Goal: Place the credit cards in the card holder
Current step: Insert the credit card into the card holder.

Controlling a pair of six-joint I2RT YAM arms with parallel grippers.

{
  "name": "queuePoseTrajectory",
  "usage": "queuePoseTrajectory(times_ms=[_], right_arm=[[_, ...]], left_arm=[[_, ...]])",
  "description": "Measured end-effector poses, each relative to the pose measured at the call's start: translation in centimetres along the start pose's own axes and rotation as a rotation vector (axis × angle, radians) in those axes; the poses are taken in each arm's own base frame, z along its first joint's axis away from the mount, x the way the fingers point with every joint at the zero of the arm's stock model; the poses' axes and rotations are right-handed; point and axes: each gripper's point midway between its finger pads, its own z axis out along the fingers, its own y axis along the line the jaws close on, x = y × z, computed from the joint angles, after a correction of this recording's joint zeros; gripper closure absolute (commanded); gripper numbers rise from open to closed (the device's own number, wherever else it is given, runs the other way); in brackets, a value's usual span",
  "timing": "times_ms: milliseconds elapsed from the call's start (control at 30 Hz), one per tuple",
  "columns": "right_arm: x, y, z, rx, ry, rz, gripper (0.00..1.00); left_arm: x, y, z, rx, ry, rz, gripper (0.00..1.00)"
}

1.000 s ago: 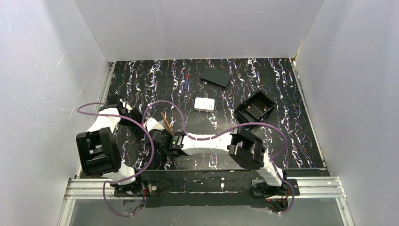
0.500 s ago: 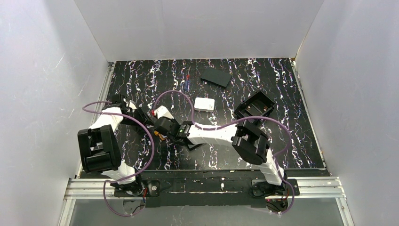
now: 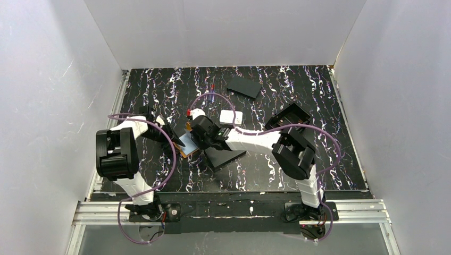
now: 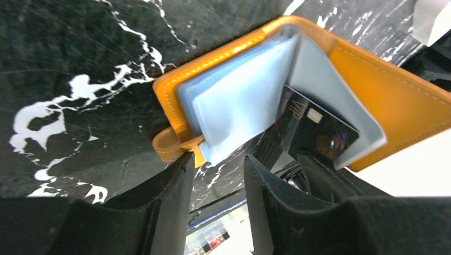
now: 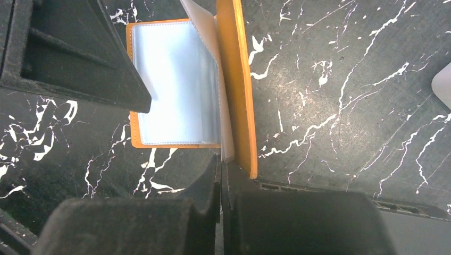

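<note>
The card holder (image 3: 187, 144) lies open at the table's middle left, orange outside (image 4: 372, 101) with pale blue sleeves (image 5: 175, 79). A dark credit card (image 4: 314, 125) with a chip sits partly between a sleeve and the raised cover. My right gripper (image 5: 220, 159) is shut on the card's lower edge, right beside the upright orange cover; from above it (image 3: 195, 140) hangs over the holder. My left gripper (image 4: 218, 158) stands open at the holder's near corner, one fingertip against the clasp tab (image 4: 167, 146). From above it (image 3: 169, 133) is just left of the holder.
A flat black rectangle (image 3: 226, 155) lies under the right arm. Behind it are a white box (image 3: 231, 117), a pen (image 3: 211, 93) and another black rectangle (image 3: 244, 86). An open black box (image 3: 288, 119) stands at the right. White walls close in three sides.
Both grippers have moved toward the middle. The holder now lies spread open between them, and the flat black rectangle has come into view below the right arm.
</note>
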Motion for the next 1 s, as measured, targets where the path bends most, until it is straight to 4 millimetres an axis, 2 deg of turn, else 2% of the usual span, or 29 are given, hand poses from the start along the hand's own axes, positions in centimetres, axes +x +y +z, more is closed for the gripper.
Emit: queuePoseTrajectory(times_ms=[367,800,1000], right_arm=[[-0.5,-0.5,0.1,-0.12,0.031,0.06,0.99],[-1.9,-1.7,-0.6,-0.247,0.087,0.106,0.99],[-2.6,-0.9,0.8,-0.304,0.107,0.109,0.99]], left_arm=[[0.4,1.4,1.0,-0.139,0.059,-0.026,0.67],[0.6,2.5,0.8,-0.245,0.067,-0.029,0.69],[0.7,2.7,0.7,-0.262,0.072,-0.023,0.69]])
